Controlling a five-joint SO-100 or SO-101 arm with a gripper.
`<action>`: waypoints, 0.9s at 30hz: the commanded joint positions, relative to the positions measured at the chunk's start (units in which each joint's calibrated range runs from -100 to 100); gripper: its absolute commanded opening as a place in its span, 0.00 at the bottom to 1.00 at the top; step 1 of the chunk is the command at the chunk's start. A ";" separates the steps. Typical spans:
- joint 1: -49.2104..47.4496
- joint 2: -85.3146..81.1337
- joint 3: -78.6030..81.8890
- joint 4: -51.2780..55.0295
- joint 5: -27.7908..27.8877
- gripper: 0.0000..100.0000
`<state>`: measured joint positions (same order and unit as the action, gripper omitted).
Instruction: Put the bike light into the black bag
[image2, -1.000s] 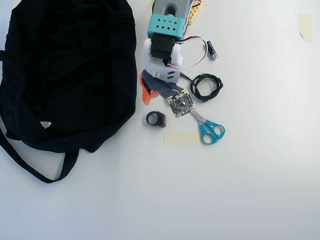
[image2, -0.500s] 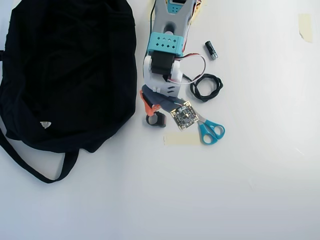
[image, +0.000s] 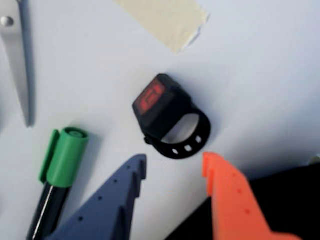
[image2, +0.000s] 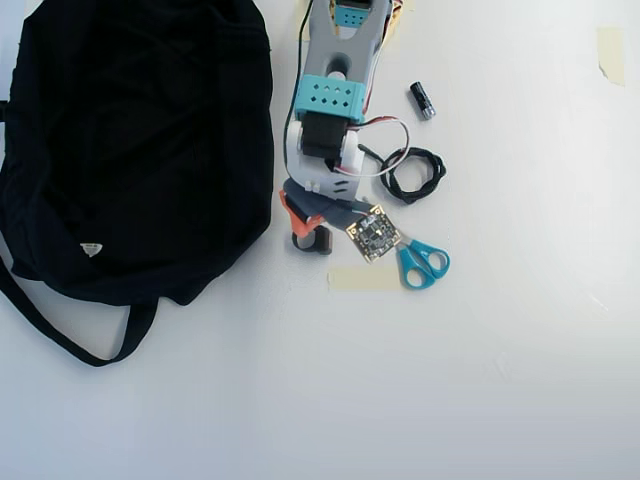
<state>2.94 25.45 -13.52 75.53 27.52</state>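
Note:
The bike light (image: 170, 117) is a small black block with a red face and a holed strap loop, lying on the white table. In the wrist view my gripper (image: 174, 171) is open just short of it, with the grey-blue finger (image: 125, 190) on the left and the orange finger (image: 227, 195) on the right. In the overhead view the gripper (image2: 305, 228) hovers by the light (image2: 318, 242), which is mostly visible beside the fingertips. The black bag (image2: 140, 150) lies to the left with its strap (image2: 60, 335) and white label (image2: 91, 249); its edge shows in the wrist view (image: 290, 200).
A green-capped marker (image: 60, 165) lies left of the gripper. Blue-handled scissors (image2: 425, 262) and a strip of tape (image2: 362, 279) lie near the light. A coiled black cable (image2: 415, 175) and a small black cylinder (image2: 422, 100) lie to the right of the arm.

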 joint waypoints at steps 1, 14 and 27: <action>0.50 0.03 -2.83 -0.94 0.90 0.15; 1.10 1.19 -2.83 -2.57 2.89 0.24; 1.03 8.00 -10.20 -2.92 4.62 0.24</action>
<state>4.19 33.08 -19.10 73.38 31.38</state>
